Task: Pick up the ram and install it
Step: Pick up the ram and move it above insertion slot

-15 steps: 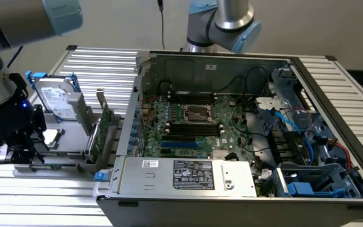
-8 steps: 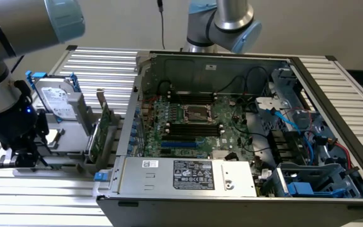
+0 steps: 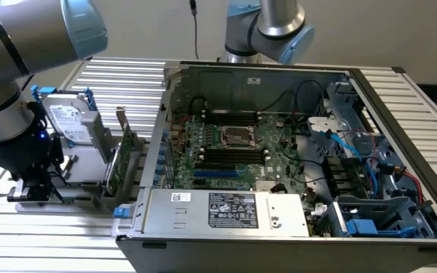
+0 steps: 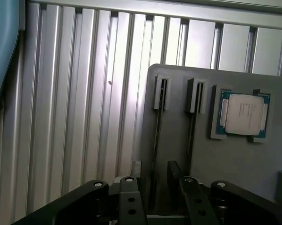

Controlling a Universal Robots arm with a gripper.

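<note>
DESK: Where stood the ram [image 4: 156,126] at this moment?
OPERATOR: On edge in a slot of the gray tray [image 4: 176,136] on the slatted surface [image 4: 85,117], as best I could judge: a thin dark strip, seen from above. My claw [image 4: 154,168] hung spread, one finger either side of it.
DESK: How to take it well?
OPERATOR: I reckoned: centre on the strip, descend square, pinch the flat faces evenly, lift straight.

Ribbed aluminium table [image 3: 127,77]; open computer case [image 3: 279,259] on it, grey parts holder [image 4: 234,164] just beside the case
</note>
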